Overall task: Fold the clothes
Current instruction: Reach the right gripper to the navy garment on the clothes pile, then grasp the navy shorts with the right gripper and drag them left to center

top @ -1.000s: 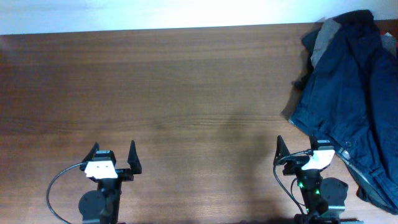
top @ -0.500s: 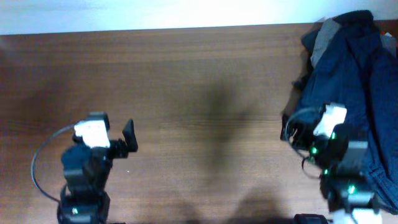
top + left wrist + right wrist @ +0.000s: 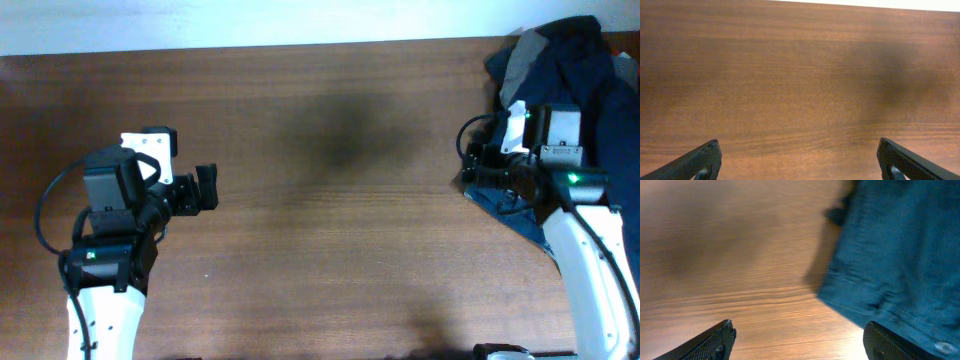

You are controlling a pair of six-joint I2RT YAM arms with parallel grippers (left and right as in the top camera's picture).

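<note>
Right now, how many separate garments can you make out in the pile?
2. A navy-blue garment sprawls at the far right of the table; a grey piece pokes out at its upper left edge. Folds could hide more underneath.

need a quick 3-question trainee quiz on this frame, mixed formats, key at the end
1. True or false: the left gripper is shut on fabric.
2. What shows below the right gripper in its wrist view? A) nothing but wood B) table plus the navy garment edge C) a folded stack
3. Fill in: the clothes pile sits at the table's far ___ corner.

Key: 1 false, it is open and empty. 2 B. 3 right.
</note>
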